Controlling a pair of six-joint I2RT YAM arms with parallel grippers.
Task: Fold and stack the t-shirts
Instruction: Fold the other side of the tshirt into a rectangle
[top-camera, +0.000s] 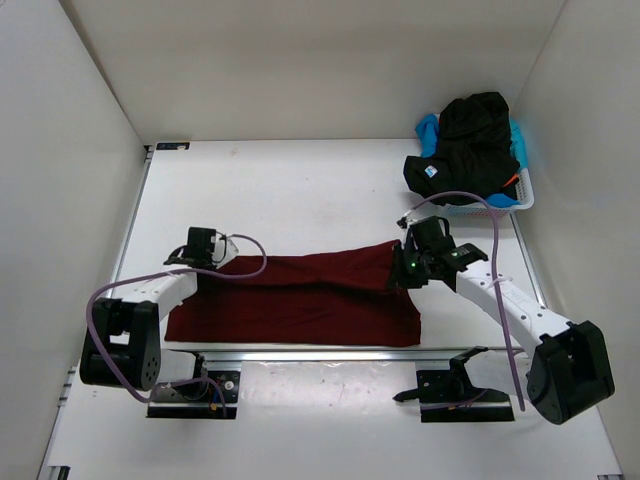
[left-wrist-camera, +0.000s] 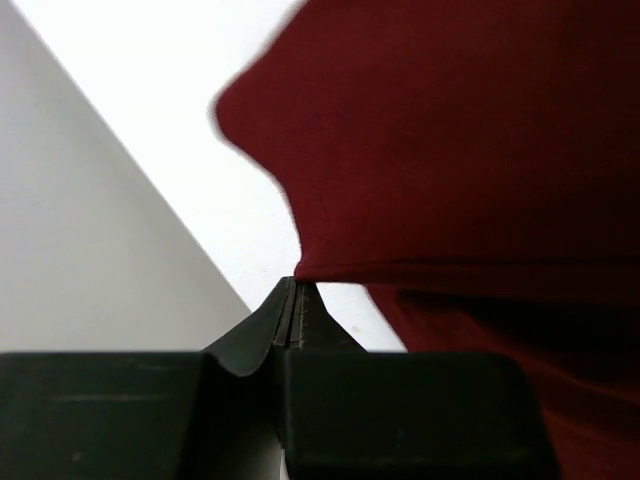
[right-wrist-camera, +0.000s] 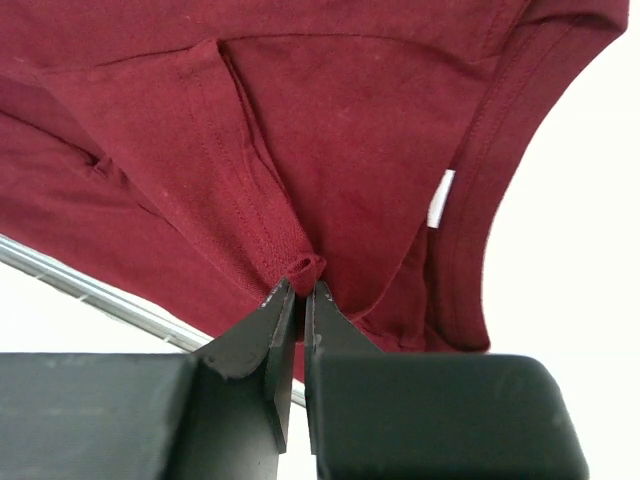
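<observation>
A dark red t-shirt (top-camera: 300, 295) lies stretched across the near middle of the table, its far edge lifted at both ends. My left gripper (top-camera: 212, 262) is shut on the shirt's left far corner; in the left wrist view the cloth (left-wrist-camera: 450, 150) runs off from the closed gripper tips (left-wrist-camera: 292, 285). On the right, my right gripper (top-camera: 400, 268) is shut on a pinch of hem; the right wrist view shows the red cloth (right-wrist-camera: 330, 120) bunched between the tips of the gripper (right-wrist-camera: 298, 285), with the collar and a white label (right-wrist-camera: 441, 197) beside. A black t-shirt (top-camera: 470, 140) is heaped on the basket.
A white lattice basket (top-camera: 500, 207) stands at the far right corner with light blue cloth (top-camera: 428, 132) and a bit of orange (top-camera: 512, 180) under the black heap. White walls close in left, back and right. A metal rail (top-camera: 330, 354) runs along the table's near edge.
</observation>
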